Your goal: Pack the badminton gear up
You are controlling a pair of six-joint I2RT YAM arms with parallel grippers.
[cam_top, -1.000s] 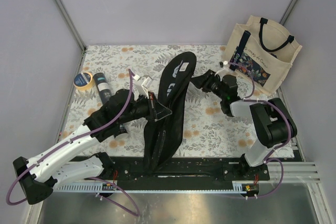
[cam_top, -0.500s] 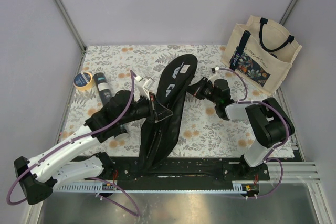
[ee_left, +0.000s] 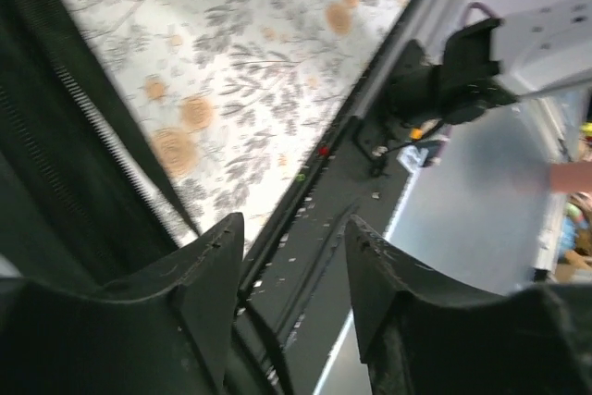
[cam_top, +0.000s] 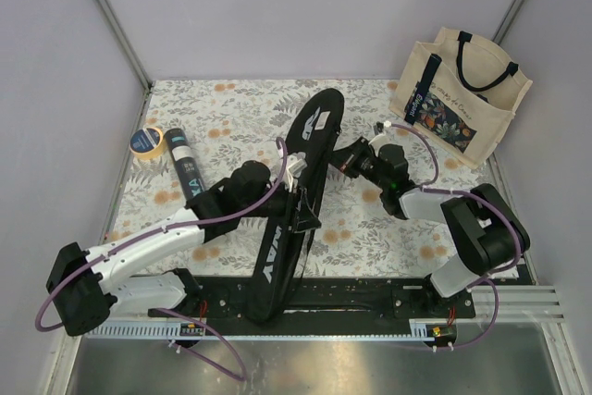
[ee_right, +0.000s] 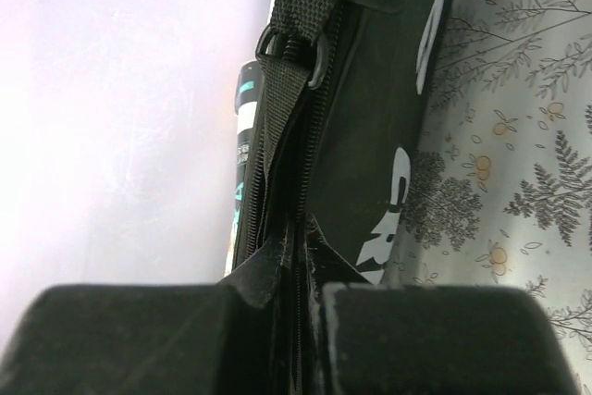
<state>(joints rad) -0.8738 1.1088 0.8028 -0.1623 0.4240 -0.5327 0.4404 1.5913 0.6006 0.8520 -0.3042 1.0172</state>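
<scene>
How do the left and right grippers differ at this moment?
The left gripper is open, with nothing between its fingers; the right gripper is shut on the racket bag's zippered edge. The left gripper is at the bag's middle, the right gripper nearer its far, wide end. Both are at the bag.

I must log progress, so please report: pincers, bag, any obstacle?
Left pincer open, empty, at bag. Right pincer shut on bag edge. Tube unpacked, lying left of bag. No obstacle seen.
</scene>
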